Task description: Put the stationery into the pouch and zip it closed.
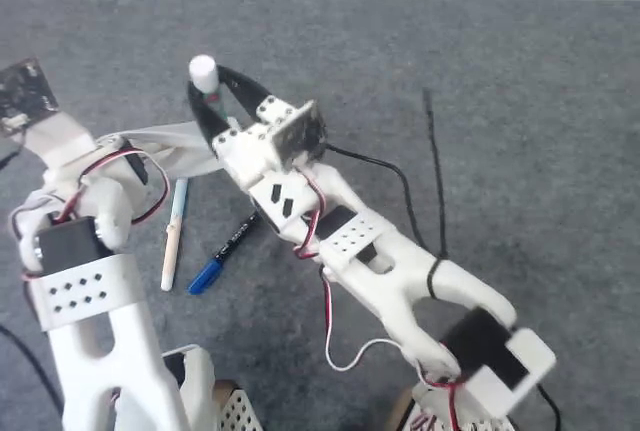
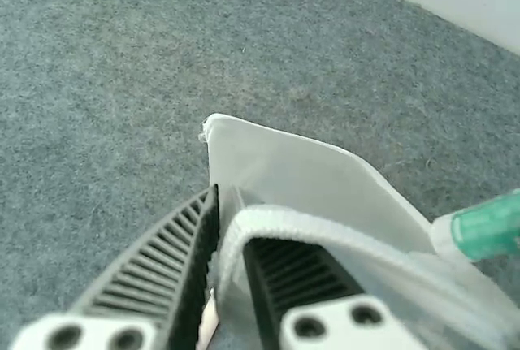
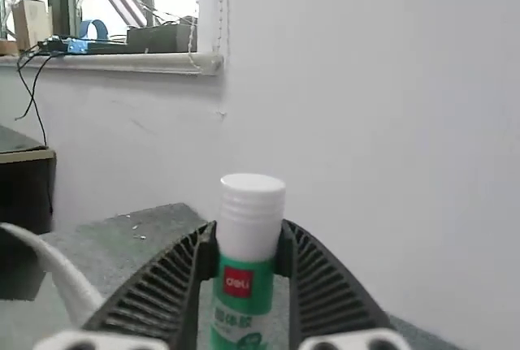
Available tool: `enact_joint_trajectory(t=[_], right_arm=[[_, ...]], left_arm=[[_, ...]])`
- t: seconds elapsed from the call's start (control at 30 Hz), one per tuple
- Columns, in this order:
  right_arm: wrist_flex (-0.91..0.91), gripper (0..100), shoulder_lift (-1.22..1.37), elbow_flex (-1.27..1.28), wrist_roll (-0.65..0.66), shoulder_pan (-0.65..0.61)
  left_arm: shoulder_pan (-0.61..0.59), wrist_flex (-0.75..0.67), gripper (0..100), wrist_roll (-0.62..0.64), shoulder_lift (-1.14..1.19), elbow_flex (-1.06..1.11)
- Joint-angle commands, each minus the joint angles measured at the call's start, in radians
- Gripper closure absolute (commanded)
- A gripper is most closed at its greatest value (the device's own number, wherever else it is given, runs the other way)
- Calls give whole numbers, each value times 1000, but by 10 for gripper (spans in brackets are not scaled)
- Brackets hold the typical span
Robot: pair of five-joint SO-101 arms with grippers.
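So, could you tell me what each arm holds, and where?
Left end effector: pouch, at its open rim. Right end effector: glue stick, around its upper body.

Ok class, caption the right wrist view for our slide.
Right end effector shut on a white-capped glue stick, wall behind.

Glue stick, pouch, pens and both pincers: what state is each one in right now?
Glue stick: capped, gripped in the right pincer.
Pouch: unzipped, rim pinched by the left pincer.
Pale pen: lying flat, outside the pouch.
Black pen: lying flat, outside the pouch.
Left pincer: shut on the pouch.
Right pincer: shut on the glue stick.
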Motion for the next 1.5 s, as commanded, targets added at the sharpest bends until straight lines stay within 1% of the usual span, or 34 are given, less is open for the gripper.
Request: enact_joint_trajectory(t=[0.0,0.1,0.2,0.4,0.5,0.6,0.8,1.03,1.33,1.47], right_arm=[[-157,992,38,21,109,-31],[-213,992,73,41,140,-45],[-225,992,70,57,138,-51],[-260,992,-79,130,135,-54],[-257,992,-180,183,133,-84],[-257,992,-254,239,138,-140],[-263,992,-311,296,140,-222],[-266,992,-326,302,140,-226],[-257,992,-484,384,140,-268],[-257,992,-463,390,140,-268]], left_arm=[[8,-32,988,14,6,-5],[8,-32,988,14,6,-5],[8,-31,988,14,6,-5],[8,-32,988,14,6,-5],[8,-32,988,14,6,-5],[8,-32,988,14,6,-5],[6,-32,988,14,6,-5],[6,-32,988,14,6,-5],[3,-32,988,14,6,-5],[3,-31,988,14,6,-5]])
